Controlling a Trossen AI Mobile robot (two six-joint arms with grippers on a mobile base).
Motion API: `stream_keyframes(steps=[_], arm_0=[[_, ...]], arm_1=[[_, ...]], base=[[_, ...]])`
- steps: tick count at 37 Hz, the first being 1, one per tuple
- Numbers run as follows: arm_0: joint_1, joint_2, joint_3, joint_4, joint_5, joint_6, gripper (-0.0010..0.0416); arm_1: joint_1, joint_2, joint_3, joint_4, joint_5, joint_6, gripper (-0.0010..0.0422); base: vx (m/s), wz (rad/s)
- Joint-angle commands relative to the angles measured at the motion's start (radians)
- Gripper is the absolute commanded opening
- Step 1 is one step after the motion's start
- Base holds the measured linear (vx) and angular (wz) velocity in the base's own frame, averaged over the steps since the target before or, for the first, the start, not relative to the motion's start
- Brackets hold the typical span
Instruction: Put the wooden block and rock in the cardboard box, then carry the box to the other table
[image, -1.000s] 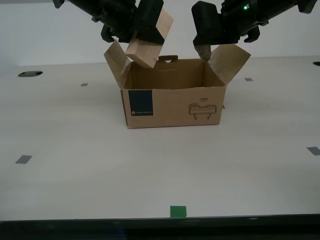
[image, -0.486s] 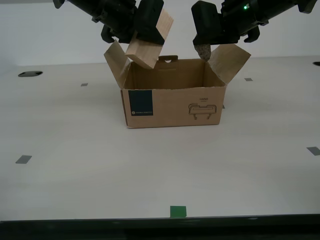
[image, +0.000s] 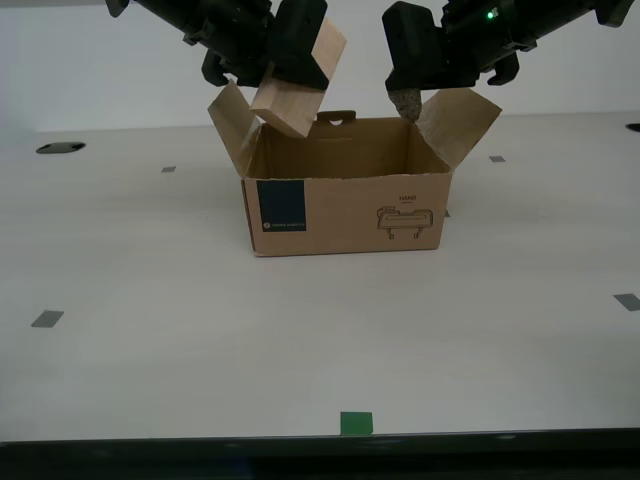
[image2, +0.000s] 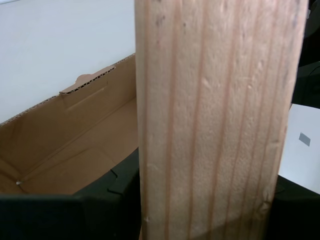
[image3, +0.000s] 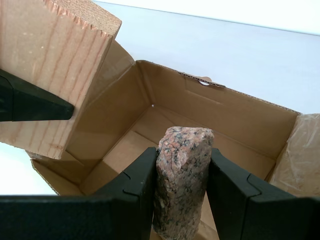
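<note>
My first gripper (image3: 181, 200): reaches in from the exterior view's upper right, above the box's right end; its two black fingers (image3: 137, 192) are clamped on the rock.
The rock (image3: 181, 187): speckled grey-pink, standing lengthwise between the pads, over the open box, not yet inside it.
My second gripper (image: 272, 62): comes in from the exterior view's upper left, clamped on the wooden block.
The wooden block (image2: 215, 120): pale, straight-grained, tilted, its lower corner just above the box's left flap; it fills most of the second wrist view.
The cardboard box (image: 345, 205): open, side flaps splayed outward, standing on the smooth pale table (image: 200, 340); nothing shows on the visible part of its floor.
Print on the box: a dark blue-green label square (image: 280, 205) with small white writing too small to read; a line drawing (image: 408, 222) under a short word, also unreadable.
Table marks: grey tape squares (image: 46, 319) and one green square (image: 356, 423) near the front edge.
</note>
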Motion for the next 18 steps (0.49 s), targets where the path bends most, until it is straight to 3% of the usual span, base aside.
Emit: stream_keyframes(steps=[1,18], arm_0=[[0.002,0.0,0.001,0.005,-0.004,0.003,0.0097],[0.003,0.0,0.001,0.005,-0.004,0.003,0.0195]], arm_1=[[-0.001,-0.002,0.001,0.003,0.004,0.0,0.0],[-0.001,-0.002,0.001,-0.016,0.01,0.001,0.0]], base=[[0.0,0.0],[0.0,0.0]])
